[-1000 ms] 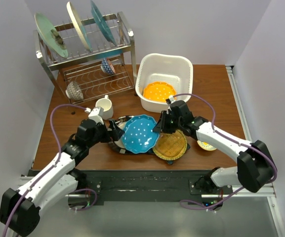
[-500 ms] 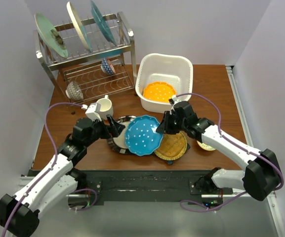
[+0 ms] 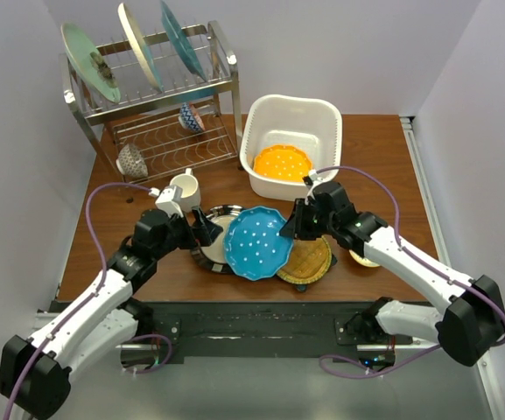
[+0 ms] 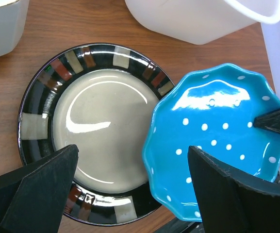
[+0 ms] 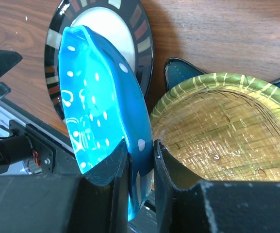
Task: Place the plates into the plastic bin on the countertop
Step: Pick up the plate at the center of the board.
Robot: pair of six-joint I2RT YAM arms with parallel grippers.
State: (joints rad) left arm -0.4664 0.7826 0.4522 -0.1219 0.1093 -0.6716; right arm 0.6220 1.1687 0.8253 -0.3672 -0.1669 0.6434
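Gripping: right gripper [image 5: 140, 155] is clamped on the rim of the bright blue white-dotted scalloped plate [image 5: 101, 97], one finger on each face.
Blue plate pose: tilted, near the front edge of the brown wooden table [image 3: 375, 157], between the two grippers.
Under it: its lower side overlaps the black-rimmed cream plate [image 4: 101, 131] with brown and cream blocks; whether they touch cannot be told.
Left gripper [image 4: 132, 165]: jaws spread wide, holding nothing, poised over the black-rimmed cream plate.
Amber round ribbed plate [image 5: 227, 126]: flat, just right of the blue plate, lying on a dark blue star-shaped plate [image 5: 178, 70].
White rectangular plastic bin [image 3: 291, 103]: at the far edge, right of centre, holding an orange dotted scalloped plate [image 3: 282, 163].
Steel wire dish rack [image 3: 160, 114]: far left corner, three plates upright on top.
White mug [image 3: 185, 188]: in front of the rack, beside the left gripper.
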